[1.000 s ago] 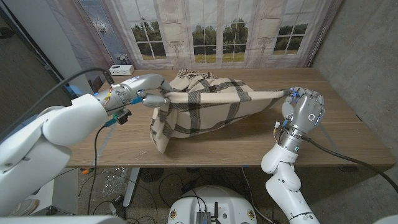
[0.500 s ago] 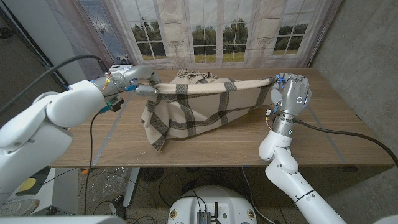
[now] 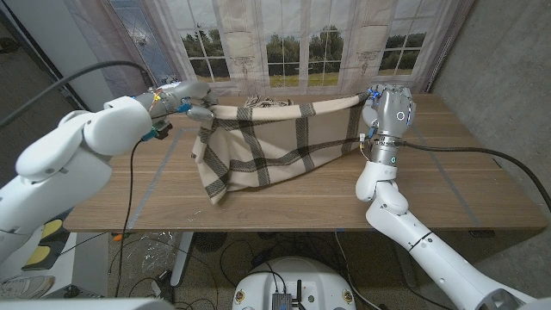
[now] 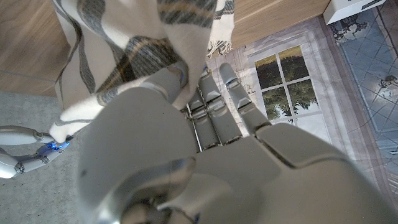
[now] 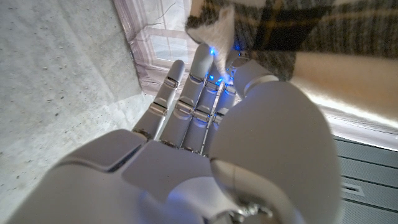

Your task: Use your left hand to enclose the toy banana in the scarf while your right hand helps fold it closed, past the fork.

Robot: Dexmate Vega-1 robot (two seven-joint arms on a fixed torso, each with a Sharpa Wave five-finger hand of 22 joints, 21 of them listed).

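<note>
Head view: scarf point(image 3: 263, 146) stretched taut above the table point(image 3: 482, 185), one top corner pinched in the left hand point(image 3: 194, 108), the other in the right hand point(image 3: 387, 108), lower folds draping onto the wood; banana and fork not discernible. Left wrist view: left hand point(image 4: 186, 143) with scarf point(image 4: 124, 50) caught between thumb and fingers point(image 4: 217, 99). Right wrist view: right hand point(image 5: 211, 124) gripping a scarf point(image 5: 298, 31) corner at the fingertips point(image 5: 202, 59).
</note>
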